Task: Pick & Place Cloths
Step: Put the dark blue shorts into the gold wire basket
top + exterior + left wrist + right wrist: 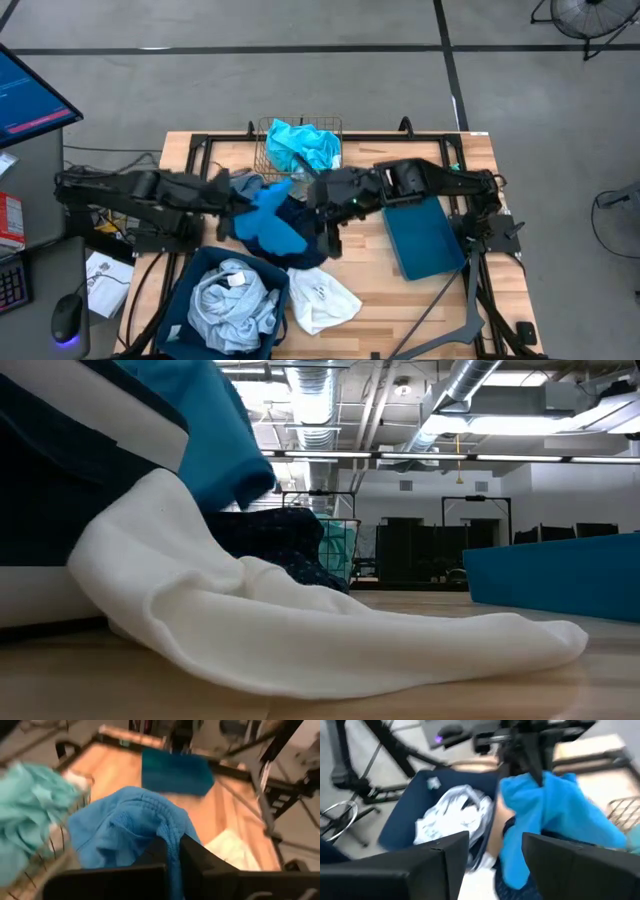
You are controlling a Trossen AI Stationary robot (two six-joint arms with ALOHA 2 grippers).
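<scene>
Bare table (400, 300) at the front edge — between white cloth (322, 298) and bin lid (425, 236).

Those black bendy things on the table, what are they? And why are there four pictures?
They are two robot arms with pinching fingers. One camera looks down from above, one sits at table height, and one rides on each wrist. The left gripper is pinched shut on a bright blue cloth and holds it up. The right gripper waits beside it, open and holding nothing. On the wooden table are a white cloth, a bin with a grey cloth, and a wire basket with a turquoise cloth.
</scene>
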